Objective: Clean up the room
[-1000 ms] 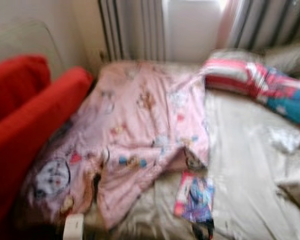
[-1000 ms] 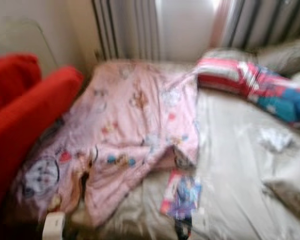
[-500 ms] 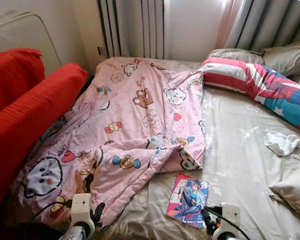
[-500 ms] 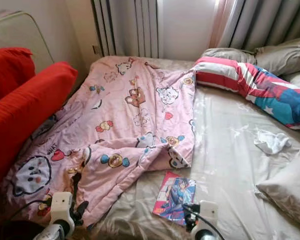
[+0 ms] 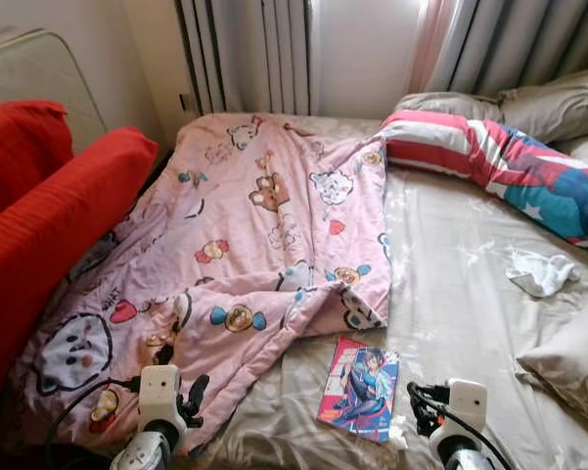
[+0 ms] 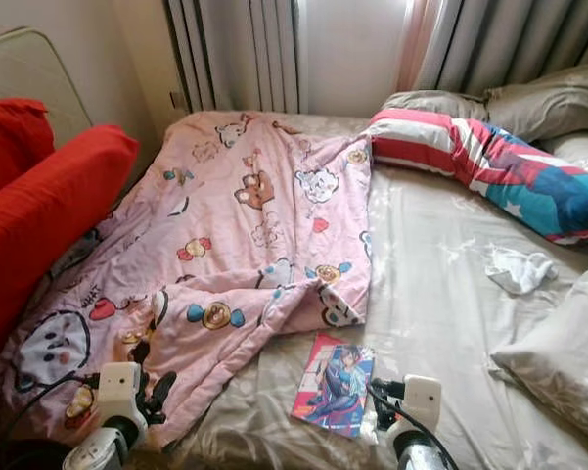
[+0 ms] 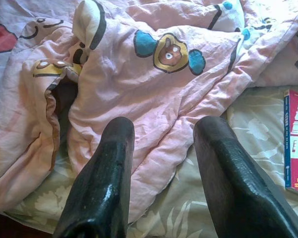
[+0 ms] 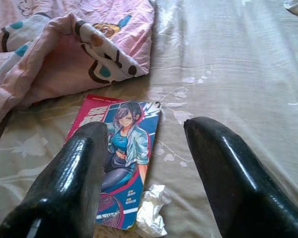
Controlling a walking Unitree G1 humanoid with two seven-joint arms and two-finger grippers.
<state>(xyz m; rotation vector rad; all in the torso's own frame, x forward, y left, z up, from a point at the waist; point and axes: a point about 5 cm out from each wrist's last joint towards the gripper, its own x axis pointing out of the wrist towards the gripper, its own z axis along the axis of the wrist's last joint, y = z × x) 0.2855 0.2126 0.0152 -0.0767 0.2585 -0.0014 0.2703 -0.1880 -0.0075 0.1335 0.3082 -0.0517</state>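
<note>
Room clutter: one bed (image 5: 470, 323) with loose items on a beige floral-print sheet.
Blanket (image 5: 264, 245): one, pink, soft quilted cotton with cartoon bears, cats and hearts; rumpled, spread over the bed's left half, near corner folded back.
Comic book (image 5: 360, 389): one, thin, flat, glossy cover, red edge, drawn figure in blue; lies on the bare sheet just beside the blanket's folded corner, near the foot of the bed.
Crumpled wrapper (image 8: 149, 210): one, small, whitish and shiny, touching the book's near corner.
White cloth (image 5: 540, 273): one small wad, crumpled, on the sheet at the right, well apart from the book.
Striped pillow (image 5: 499, 166): one long bolster, red and white stripes turning to blue with stars, lying across the head of the bed.
Beige pillows (image 5: 489, 106): two at the headboard side, a third (image 5: 572, 362) at the right edge, plain soft fabric.
Red cushions (image 5: 49, 225): two, thick, plush, to the left of the bed.
Curtains (image 5: 509, 44): grey, pleated, behind the bed.
Left gripper (image 7: 161, 136): fingers spread apart, holding nothing, poised over the blanket's near edge.
Right gripper (image 8: 144, 136): fingers spread apart, holding nothing, over the comic book and sheet.
Fingers (image 7: 106, 183): two per gripper, black, textured, rounded tips.
</note>
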